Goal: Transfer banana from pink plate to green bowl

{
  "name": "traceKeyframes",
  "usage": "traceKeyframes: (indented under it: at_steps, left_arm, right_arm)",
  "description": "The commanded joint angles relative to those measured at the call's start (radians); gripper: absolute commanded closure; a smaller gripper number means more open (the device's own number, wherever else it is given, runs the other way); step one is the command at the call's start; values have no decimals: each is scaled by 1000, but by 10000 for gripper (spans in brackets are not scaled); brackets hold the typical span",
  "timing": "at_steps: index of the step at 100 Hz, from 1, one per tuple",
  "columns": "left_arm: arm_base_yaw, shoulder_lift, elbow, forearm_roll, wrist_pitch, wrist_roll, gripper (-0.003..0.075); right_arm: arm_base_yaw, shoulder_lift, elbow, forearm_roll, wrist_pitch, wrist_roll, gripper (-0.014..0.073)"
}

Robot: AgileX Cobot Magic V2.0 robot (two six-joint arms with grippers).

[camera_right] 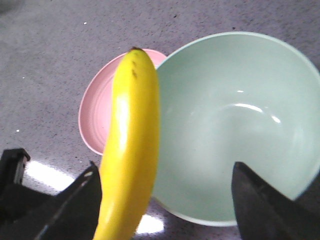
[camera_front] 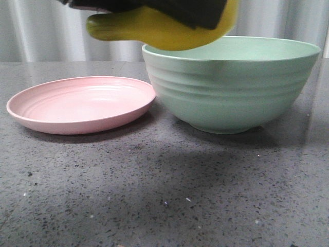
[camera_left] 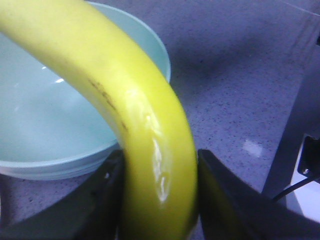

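Observation:
The yellow banana (camera_front: 154, 31) hangs in the air over the near-left rim of the green bowl (camera_front: 231, 87), stem end pointing left. A dark gripper body (camera_front: 190, 13) sits on it at the top edge of the front view. My left gripper (camera_left: 160, 155) is shut on the banana (camera_left: 145, 125), with both fingers pressed to its sides above the bowl (camera_left: 45, 115). My right gripper (camera_right: 164, 170) is wide open. The banana (camera_right: 132, 140) runs beside one of its fingers, over the bowl (camera_right: 235, 125) rim. The pink plate (camera_front: 82, 105) lies empty left of the bowl.
The grey speckled tabletop (camera_front: 164, 195) stretches in front of the plate and bowl. A pale curtain (camera_front: 46, 31) hangs behind. A dark stand and a cable (camera_left: 300, 150) show at the edge of the left wrist view.

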Motion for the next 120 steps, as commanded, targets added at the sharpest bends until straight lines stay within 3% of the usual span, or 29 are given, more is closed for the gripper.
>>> traceKeyframes:
  at_steps: [1,45,64,79,90,108,120]
  left_arm:
    - [-26,-23,-37,-4,-103,3,601]
    - [-42,-23,-37,-4,-94,3,601]
    - [-42,-23,-37,-4,-81,3,598]
    - [-42,-23,-33,-4,-29,3,528]
    - [-42,-23,-33,11,34,3,496]
    - [-42,-23,-33,19,30,3,483]
    - [-42,-23,-33,21,30,3,363]
  right_arm:
    - [17,47,-64,79,-45,-3,132]
    - [78,233,-114,121,-96,-3,139]
    - [78,236,-114,121,-96,-3,295]
    - [78,245,-112,121,-77,-3,399]
    - [78,264,-112,121,-44,-3,406]
    - [78,307,-112,121,-30,-3,407]
    - [78,308,-112,124,-30,-3,407]
